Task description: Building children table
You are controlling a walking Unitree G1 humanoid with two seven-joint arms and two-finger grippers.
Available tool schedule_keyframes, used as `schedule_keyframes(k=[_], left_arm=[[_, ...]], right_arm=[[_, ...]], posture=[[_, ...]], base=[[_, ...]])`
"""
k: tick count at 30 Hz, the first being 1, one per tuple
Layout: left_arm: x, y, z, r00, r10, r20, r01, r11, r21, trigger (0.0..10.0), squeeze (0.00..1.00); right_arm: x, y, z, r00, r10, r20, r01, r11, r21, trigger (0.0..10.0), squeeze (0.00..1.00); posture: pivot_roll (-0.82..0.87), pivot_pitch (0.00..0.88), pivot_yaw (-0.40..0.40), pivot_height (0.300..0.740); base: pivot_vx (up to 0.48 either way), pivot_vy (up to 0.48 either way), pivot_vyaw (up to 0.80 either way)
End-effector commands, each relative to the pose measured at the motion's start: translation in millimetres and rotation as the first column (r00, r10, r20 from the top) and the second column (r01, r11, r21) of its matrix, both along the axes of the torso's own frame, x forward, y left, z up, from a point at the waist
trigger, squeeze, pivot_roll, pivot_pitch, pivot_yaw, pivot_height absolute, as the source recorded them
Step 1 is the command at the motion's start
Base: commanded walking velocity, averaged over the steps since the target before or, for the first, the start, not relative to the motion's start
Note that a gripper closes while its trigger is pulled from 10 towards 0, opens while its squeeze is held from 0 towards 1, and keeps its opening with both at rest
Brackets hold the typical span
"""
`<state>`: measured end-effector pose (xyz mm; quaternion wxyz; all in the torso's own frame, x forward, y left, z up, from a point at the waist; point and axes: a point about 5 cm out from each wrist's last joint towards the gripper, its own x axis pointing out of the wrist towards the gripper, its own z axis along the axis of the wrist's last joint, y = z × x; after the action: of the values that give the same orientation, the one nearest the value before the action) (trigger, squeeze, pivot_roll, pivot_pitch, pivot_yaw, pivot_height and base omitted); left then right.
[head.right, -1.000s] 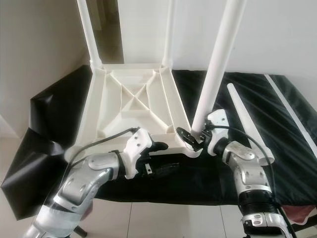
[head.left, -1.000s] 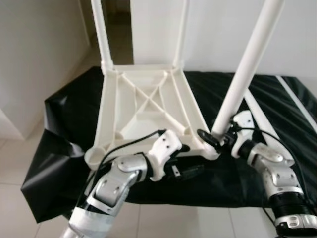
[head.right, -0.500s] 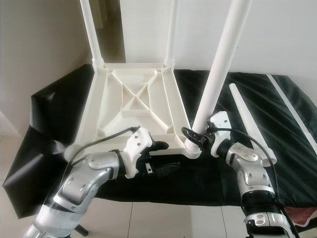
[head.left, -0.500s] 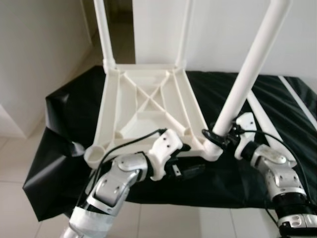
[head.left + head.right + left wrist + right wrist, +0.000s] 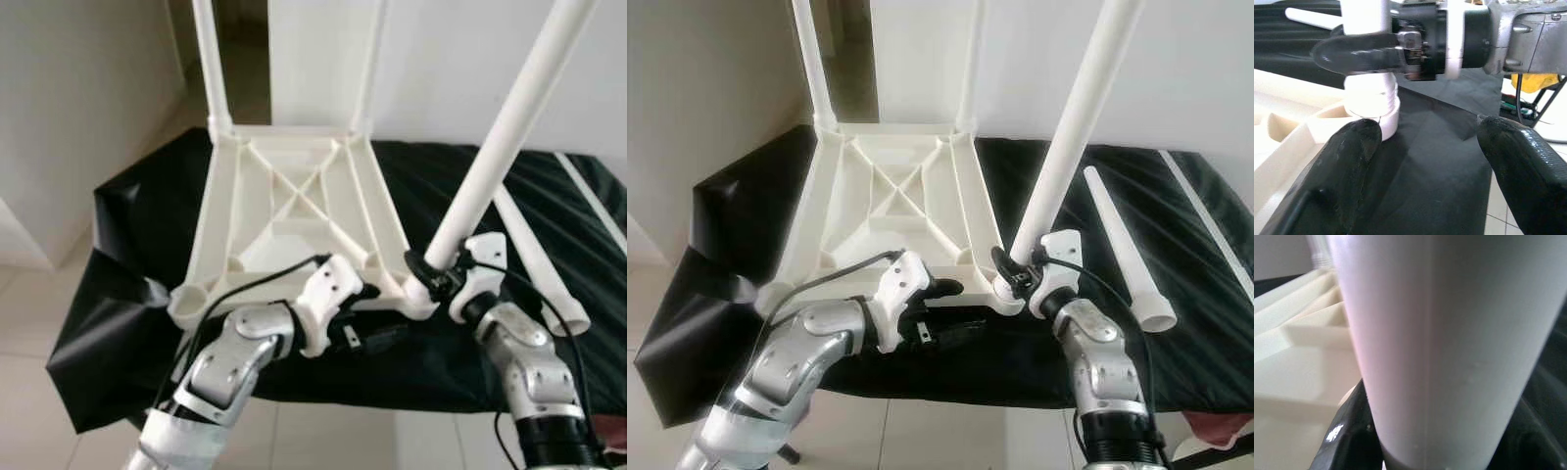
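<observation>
Our right pincer [image 5: 1011, 278] grips the white leg [image 5: 1070, 150] at the upturned tabletop's [image 5: 892, 201] corner socket; our left pincer [image 5: 377, 315] gapes wide beside it.

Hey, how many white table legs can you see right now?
4: two upright in the tabletop's far corners, one in the right gripper at the near right corner, one lying loose on the black cover.

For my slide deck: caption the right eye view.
Right gripper seats a white leg into the upturned table.
</observation>
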<state>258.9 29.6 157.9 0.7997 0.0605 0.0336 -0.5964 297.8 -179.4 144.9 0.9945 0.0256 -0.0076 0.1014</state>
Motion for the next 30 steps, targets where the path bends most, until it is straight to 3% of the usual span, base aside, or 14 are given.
schedule_keyframes(k=[1,2,4,6,13,23,24,30], left_arm=[[-2.5,-2.3,-1,1.000,0.008,-0.011,-0.008,1.000,-0.007,10.0,0.00],[-2.5,-2.3,-1,1.000,0.008,-0.011,-0.008,1.000,-0.007,10.0,0.00],[-3.4,-3.1,-1,1.000,0.007,-0.021,-0.007,1.000,-0.018,10.0,0.00],[-3.7,-3.5,0,1.000,0.007,-0.022,-0.007,1.000,-0.023,10.0,0.00],[-4.8,-0.8,0,1.000,0.011,-0.022,-0.011,1.000,-0.020,10.0,0.00],[-5.1,4.2,0,0.999,0.033,-0.033,-0.034,0.999,-0.023,10.0,0.00],[-5.2,3.7,0,0.999,0.030,-0.031,-0.030,0.999,-0.023,10.0,0.00],[-4.7,2.6,1,0.999,0.023,-0.026,-0.024,0.999,-0.028,10.0,0.00]], right_arm=[[-3.3,-1.5,-11,0.975,-0.207,-0.083,0.211,0.976,0.044,10.0,0.00],[-3.3,-1.5,-11,0.975,-0.207,-0.083,0.211,0.976,0.044,10.0,0.00],[-5.9,5.4,-17,0.914,-0.388,-0.120,0.392,0.920,0.016,10.0,0.00],[-5.3,17.2,-21,0.882,-0.443,-0.162,0.454,0.890,0.039,10.0,0.00],[-6.4,17.3,-17,0.880,-0.445,-0.168,0.457,0.888,0.044,10.0,0.00],[-6.4,33.0,-8,0.907,-0.400,-0.133,0.410,0.911,0.054,10.0,0.03],[-6.2,32.6,-7,0.908,-0.399,-0.124,0.408,0.911,0.055,10.0,1.00],[-6.8,26.4,-3,0.923,-0.373,-0.091,0.378,0.925,0.038,10.0,1.00]], posture=[[0.03,0.000,-0.069,0.740],[0.03,0.000,-0.069,0.740],[0.04,0.000,-0.069,0.740],[0.05,0.000,-0.072,0.740],[0.06,0.000,-0.071,0.740],[0.07,0.000,-0.075,0.740],[0.07,0.000,-0.075,0.740],[0.07,0.000,-0.067,0.740]], base=[[0.000,0.000,0.00],[0.000,0.000,0.00],[0.000,0.000,0.00],[0.000,0.000,0.00],[0.000,0.000,0.00],[0.000,0.000,0.00],[0.000,0.000,0.00],[0.000,0.000,0.00]])
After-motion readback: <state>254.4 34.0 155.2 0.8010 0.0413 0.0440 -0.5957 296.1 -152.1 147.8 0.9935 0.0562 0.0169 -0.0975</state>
